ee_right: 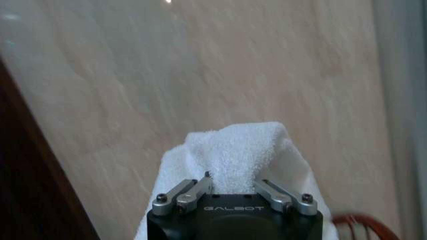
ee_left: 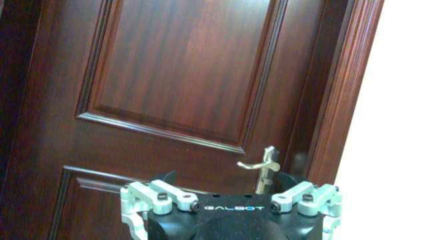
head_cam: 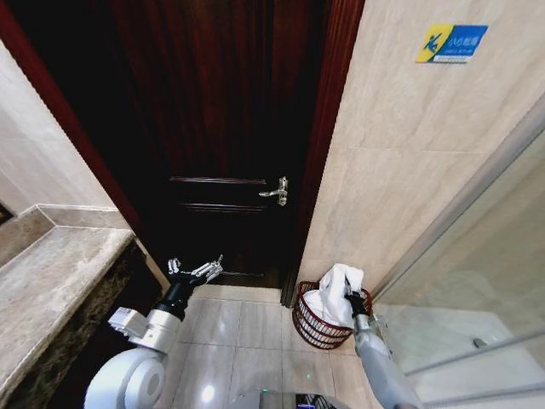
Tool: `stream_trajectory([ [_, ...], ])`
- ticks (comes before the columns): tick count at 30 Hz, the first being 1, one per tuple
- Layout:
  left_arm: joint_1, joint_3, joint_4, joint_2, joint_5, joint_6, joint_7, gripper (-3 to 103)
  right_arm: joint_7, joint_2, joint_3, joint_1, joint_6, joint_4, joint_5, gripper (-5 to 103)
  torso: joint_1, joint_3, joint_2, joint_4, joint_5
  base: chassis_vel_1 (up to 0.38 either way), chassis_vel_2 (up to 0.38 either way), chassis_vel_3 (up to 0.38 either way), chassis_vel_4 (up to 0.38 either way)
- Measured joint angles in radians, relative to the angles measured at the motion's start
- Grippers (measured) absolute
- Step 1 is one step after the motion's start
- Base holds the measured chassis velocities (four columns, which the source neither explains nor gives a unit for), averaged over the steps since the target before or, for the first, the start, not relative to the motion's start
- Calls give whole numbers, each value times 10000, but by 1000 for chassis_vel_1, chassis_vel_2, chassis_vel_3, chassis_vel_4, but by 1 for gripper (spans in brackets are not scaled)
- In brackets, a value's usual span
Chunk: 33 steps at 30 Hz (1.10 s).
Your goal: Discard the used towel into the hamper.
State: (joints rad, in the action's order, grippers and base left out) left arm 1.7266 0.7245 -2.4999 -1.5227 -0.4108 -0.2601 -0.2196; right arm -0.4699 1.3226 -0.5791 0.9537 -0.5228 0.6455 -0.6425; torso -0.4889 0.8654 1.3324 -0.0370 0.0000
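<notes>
— From the head view: where's the towel?

— The white towel (head_cam: 334, 290) is heaped in the hamper (head_cam: 317, 325), on the tiled floor (head_cam: 247, 332) by the marble wall (head_cam: 400, 170). The right gripper (head_cam: 351, 300) is at it; its fingers are closed on the towel. The left gripper (head_cam: 194, 271) hangs idle before the dark door (head_cam: 213, 128), fingers apart.

— Left wrist view?

— Door panel, silver door handle (ee_left: 261, 167).

— Right wrist view?

— Towel bunched at the fingers (ee_right: 193, 192), hamper rim beside. Best let go low, so nothing drapes over the rim.
</notes>
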Motion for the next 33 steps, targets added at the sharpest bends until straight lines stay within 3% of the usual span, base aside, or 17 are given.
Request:
stream_trajectory([
  [4, 0, 0, 0, 0, 0, 0, 0, 100, 366, 20, 209, -314, 263, -347, -361, 12, 0, -1, 0, -6, -3, 0, 0, 0, 0],
  [8, 0, 0, 0, 0, 0, 0, 0, 100, 500, 210, 275, -387, 472, -492, 79, 12, -1, 0, 0, -7, 0, 0, 0, 0, 0],
  [11, 0, 0, 0, 0, 0, 0, 0, 100, 977, 459, 210, -613, 690, -1138, 1345, 12, 0, 0, 0, -6, 3, 0, 0, 0, 0],
  [12, 0, 0, 0, 0, 0, 0, 0, 100, 977, 459, 210, -613, 690, -1138, 1345, 12, 0, 0, 0, -6, 3, 0, 0, 0, 0],
  [15, 0, 0, 0, 0, 0, 0, 0, 100, 1473, 405, -4, -679, 343, -1876, 2318, 12, 0, 0, 0, -6, 3, 0, 0, 0, 0],
  [20, 0, 0, 0, 0, 0, 0, 0, 100, 1581, 238, -103, -1082, 302, -2595, 2928, 12, 0, 0, 0, 1, 0, 0, 0, 0, 0],
  [24, 0, 0, -1, 0, 0, 0, 0, 100, 1610, 119, -130, -1533, 927, -2842, 3325, 12, -1, 0, 0, -9, 0, 0, 0, 0, 0],
  [33, 0, 0, 0, 0, 0, 0, 0, 100, 1221, 1, -166, -2103, 2134, -3167, 3832, 12, -1, 0, 0, -4, -2, 0, 0, 0, 0],
])
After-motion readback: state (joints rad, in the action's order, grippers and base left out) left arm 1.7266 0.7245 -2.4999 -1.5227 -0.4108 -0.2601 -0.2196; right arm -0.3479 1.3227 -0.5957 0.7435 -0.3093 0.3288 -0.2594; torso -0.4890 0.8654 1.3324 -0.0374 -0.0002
